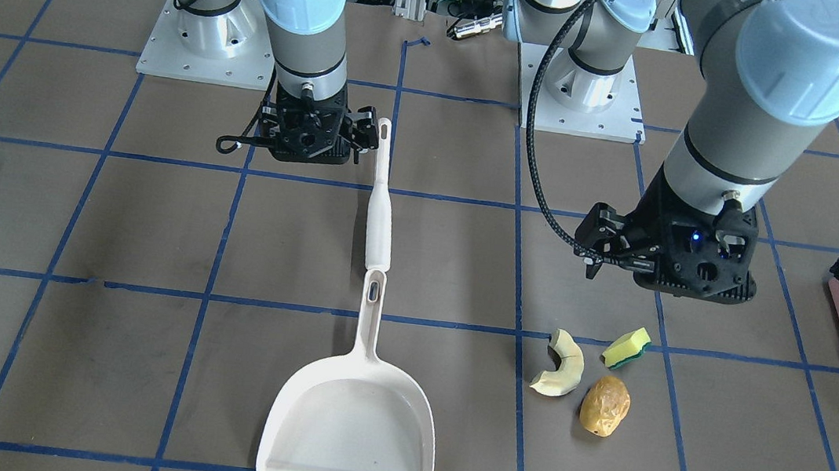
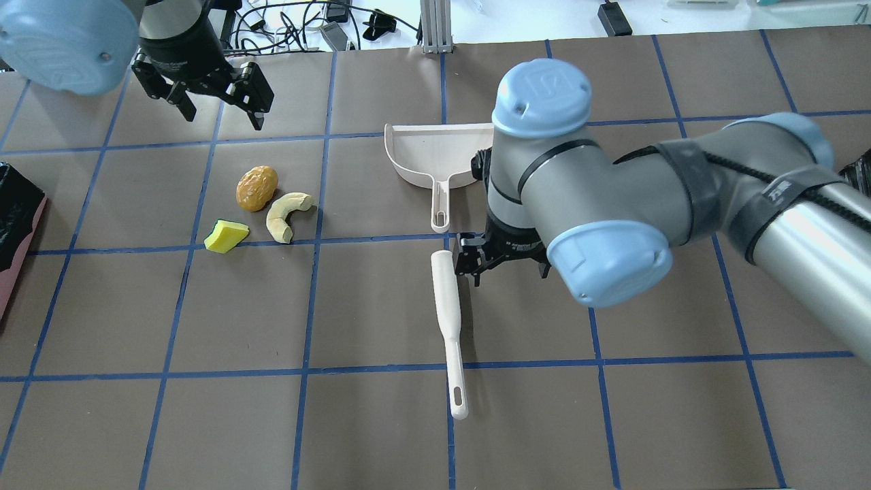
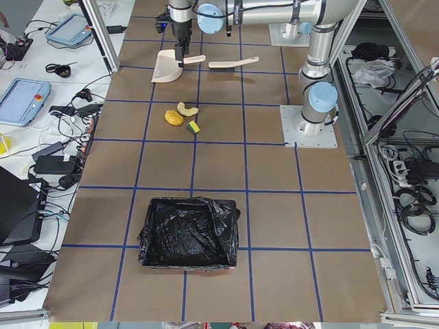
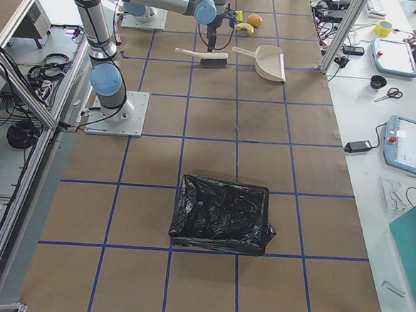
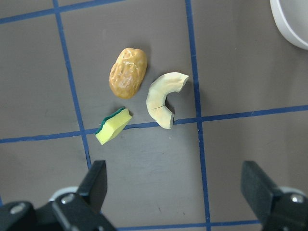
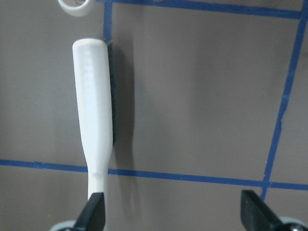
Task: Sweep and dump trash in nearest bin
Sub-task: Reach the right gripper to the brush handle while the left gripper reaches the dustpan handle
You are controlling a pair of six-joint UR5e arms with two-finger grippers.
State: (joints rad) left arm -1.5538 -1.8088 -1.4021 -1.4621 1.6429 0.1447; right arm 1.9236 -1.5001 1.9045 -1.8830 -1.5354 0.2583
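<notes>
Empty left gripper point(image 5: 175, 190), fingers spread wide, hangs over three scraps lying close together on the table point(image 2: 381, 435): cream slice point(image 5: 163, 98), sponge wedge point(image 5: 113, 126) and potato-like lump point(image 5: 127, 72). The bin point(image 3: 188, 203) sits well apart from them, toward the table's left end. The right gripper point(image 6: 174, 209) is also released, with its fingers well above the brush point(image 6: 94, 106) handle. The dustpan point(image 1: 349, 433) lies end to end with the brush.

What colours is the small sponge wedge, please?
The sponge wedge is yellow and green; left wrist view.
</notes>
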